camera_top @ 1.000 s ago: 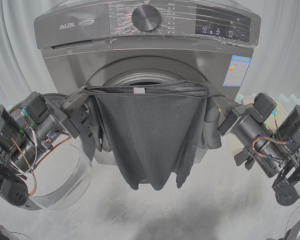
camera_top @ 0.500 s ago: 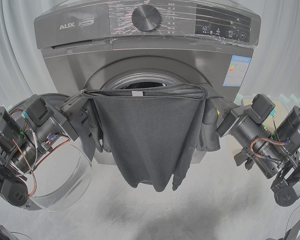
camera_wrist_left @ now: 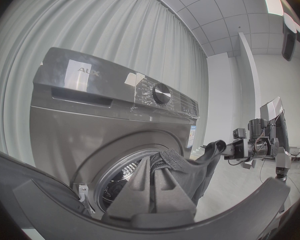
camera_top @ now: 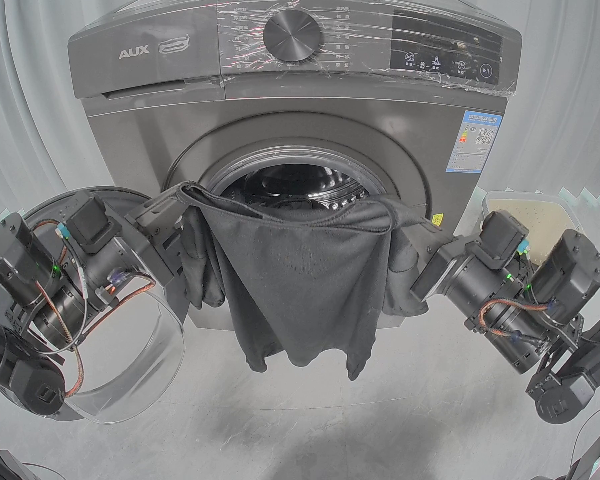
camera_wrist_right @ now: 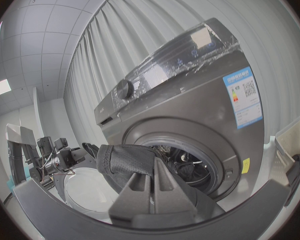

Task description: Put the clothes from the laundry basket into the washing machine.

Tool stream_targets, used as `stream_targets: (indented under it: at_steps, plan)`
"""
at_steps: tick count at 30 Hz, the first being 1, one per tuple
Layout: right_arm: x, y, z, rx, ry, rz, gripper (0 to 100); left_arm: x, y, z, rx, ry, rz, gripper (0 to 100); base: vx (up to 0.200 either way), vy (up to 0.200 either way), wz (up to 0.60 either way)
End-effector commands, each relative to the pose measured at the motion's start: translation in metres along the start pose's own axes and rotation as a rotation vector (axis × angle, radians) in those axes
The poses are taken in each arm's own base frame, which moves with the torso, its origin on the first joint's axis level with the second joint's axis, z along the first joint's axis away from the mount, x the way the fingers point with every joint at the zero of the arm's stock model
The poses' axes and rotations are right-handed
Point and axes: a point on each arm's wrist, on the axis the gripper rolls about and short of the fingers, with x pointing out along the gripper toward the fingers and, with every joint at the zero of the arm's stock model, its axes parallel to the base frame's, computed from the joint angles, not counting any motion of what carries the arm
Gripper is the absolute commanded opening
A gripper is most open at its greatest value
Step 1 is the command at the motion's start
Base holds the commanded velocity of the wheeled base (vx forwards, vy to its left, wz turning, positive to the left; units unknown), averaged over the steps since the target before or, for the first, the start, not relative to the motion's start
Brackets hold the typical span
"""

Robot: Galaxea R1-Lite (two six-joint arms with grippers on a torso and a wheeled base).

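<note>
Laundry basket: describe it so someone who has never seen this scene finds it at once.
Find the big grey washing machine. Just beside its lower right side stands the laundry basket. It alone is pale cream, its wall dotted with small holes.

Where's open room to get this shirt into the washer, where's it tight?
Free: upper drum opening, between the ring's top and the sagging edge of the shirt; bare floor below its hem. Crowded: lower mouth behind the shirt, open door by the left tool, laundry basket by the right tool.
</note>
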Motion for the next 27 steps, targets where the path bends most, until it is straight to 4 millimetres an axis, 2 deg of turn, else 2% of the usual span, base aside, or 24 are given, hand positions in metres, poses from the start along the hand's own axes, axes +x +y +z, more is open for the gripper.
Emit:
stream_targets:
  at_steps: [1,5,8,9,15,16,19,27]
  plan:
    - [0.001,0.001,-0.02,-0.001,0.067,-0.004,0,0.008,-0.004,-0.013,-0.019,0.034,-0.018,0,0.0,0.0,0.0]
    - [0.001,0.002,-0.028,-0.004,0.094,-0.004,0,0.015,-0.007,-0.017,-0.03,0.038,-0.035,0,0.0,0.0,0.0]
    - [0.001,-0.001,-0.044,-0.014,0.149,-0.013,0,0.027,-0.011,-0.018,-0.046,0.018,-0.028,0,0.0,0.0,0.0]
    - [0.001,-0.001,-0.047,-0.015,0.162,-0.014,100,0.03,-0.011,-0.018,-0.046,0.011,-0.022,0,0.0,0.0,0.0]
    - [-0.006,-0.003,-0.064,-0.023,0.235,-0.022,100,0.04,-0.013,-0.018,-0.054,0.011,-0.012,0,0.0,0.0,0.0]
    - [-0.014,-0.002,-0.077,-0.028,0.3,-0.018,100,0.044,-0.012,-0.019,-0.057,0.02,-0.01,0,0.0,0.0,0.0]
    - [-0.028,0.0,-0.095,-0.037,0.398,-0.011,100,0.052,-0.014,-0.017,-0.062,0.021,-0.005,0,0.0,0.0,0.0]
    - [-0.045,0.005,-0.131,-0.057,0.56,0.017,100,0.069,-0.027,-0.022,-0.077,0.021,-0.011,0,0.0,0.0,0.0]
